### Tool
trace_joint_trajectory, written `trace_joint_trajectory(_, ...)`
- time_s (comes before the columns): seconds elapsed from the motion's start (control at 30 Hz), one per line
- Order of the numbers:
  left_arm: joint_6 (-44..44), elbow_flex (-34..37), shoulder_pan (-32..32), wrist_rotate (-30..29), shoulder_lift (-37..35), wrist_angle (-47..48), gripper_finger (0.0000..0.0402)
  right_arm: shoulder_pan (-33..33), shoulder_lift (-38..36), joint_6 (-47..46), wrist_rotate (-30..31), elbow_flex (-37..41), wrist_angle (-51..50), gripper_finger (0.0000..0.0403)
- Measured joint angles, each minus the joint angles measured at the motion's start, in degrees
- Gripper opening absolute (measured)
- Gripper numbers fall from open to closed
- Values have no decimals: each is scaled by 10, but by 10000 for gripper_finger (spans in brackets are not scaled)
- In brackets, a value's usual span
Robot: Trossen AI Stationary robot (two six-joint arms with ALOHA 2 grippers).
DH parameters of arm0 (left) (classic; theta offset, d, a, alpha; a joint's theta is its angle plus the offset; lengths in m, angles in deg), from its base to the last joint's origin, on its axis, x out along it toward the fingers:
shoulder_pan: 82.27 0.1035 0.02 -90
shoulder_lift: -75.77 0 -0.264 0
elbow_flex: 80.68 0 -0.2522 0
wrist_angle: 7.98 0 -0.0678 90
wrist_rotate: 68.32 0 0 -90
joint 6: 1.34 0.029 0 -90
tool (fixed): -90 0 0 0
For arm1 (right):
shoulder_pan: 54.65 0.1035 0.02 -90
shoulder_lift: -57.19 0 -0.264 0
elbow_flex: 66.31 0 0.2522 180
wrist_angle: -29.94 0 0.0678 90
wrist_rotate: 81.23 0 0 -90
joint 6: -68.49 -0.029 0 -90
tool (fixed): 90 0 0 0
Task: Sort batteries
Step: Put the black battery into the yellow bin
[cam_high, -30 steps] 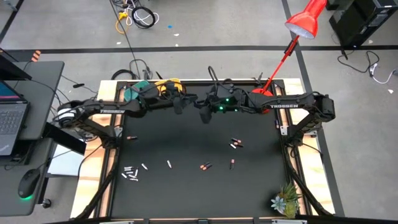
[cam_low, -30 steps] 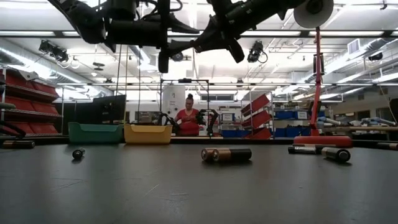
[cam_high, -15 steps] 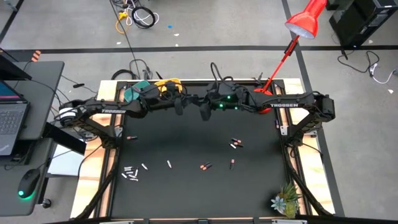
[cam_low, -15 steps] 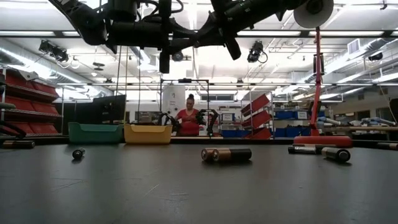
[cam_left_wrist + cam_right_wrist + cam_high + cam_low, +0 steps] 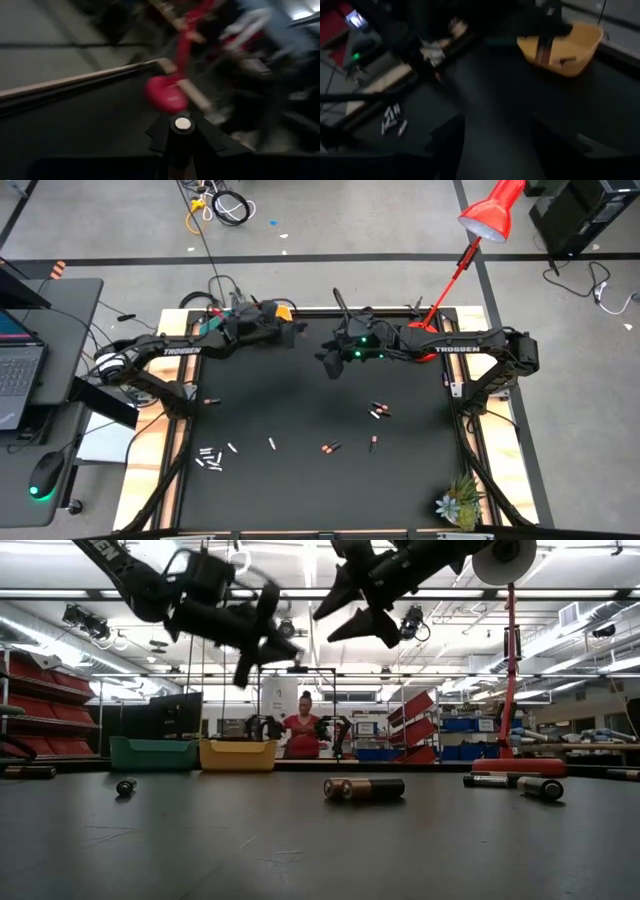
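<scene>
Jaws on the right gripper [image 5: 326, 361] stand apart with nothing between them: the right wrist view looks down past two dark fingers [image 5: 447, 142] with bare mat in the gap. The left gripper [image 5: 293, 333] holds a battery [image 5: 182, 123]; the left wrist view shows its whitish end cap pinched between the dark fingers, though that picture is blurred, so the grip is probably end-on rather than certain.

Both arms hang high over the far half of the black table [image 5: 300, 480]. From above, the left gripper sits at the far edge, just beside the yellow bowl [image 5: 283, 310], with the teal bowl [image 5: 208, 326] partly hidden under the arm. The right gripper is near the middle of the far half, well apart from the left one. In the low view both are lifted clear of the mat, the left gripper [image 5: 262, 642] lower than the right gripper [image 5: 345, 612].

Most of the other batteries lie loose on the mat. A whitish cluster [image 5: 209, 457] sits near the left edge, with two more pale ones [image 5: 271, 443] close by. Dark ones with copper ends [image 5: 378, 411] are scattered right of centre, and another pair [image 5: 331, 447] lies nearer the front. The low view shows a dark pair [image 5: 364, 788] lying side by side in the middle.

A red lamp [image 5: 484, 217] leans over the far right corner. A small plant [image 5: 460, 502] stands at the near right corner. Beyond the table, a person in red [image 5: 303, 730] is at a bench.
</scene>
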Motion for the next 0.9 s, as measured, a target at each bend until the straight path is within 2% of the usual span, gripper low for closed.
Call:
trace_joint_trajectory(0.17,51,0,89,-12,0,116,50,10,0,4,-24,0,-35,223)
trace_joint_trajectory(0.33,99,0,164,-51,2,169,50,18,0,35,-24,0,-34,208)
trace_joint_trajectory(0.47,121,0,198,-59,22,195,50,16,0,51,-24,0,-34,200)
trace_joint_trajectory(0.63,125,-8,201,-57,64,230,52,1,0,62,-30,0,-33,192)
trace_joint_trajectory(0.7,125,-13,197,-63,74,237,77,-6,0,62,-35,0,-31,190)
trace_joint_trajectory(0.83,124,-22,190,-66,76,241,164,-19,0,62,-46,0,-31,189)
trace_joint_trajectory(0.9,124,-29,189,-60,76,243,195,-24,0,62,-50,0,-31,189)
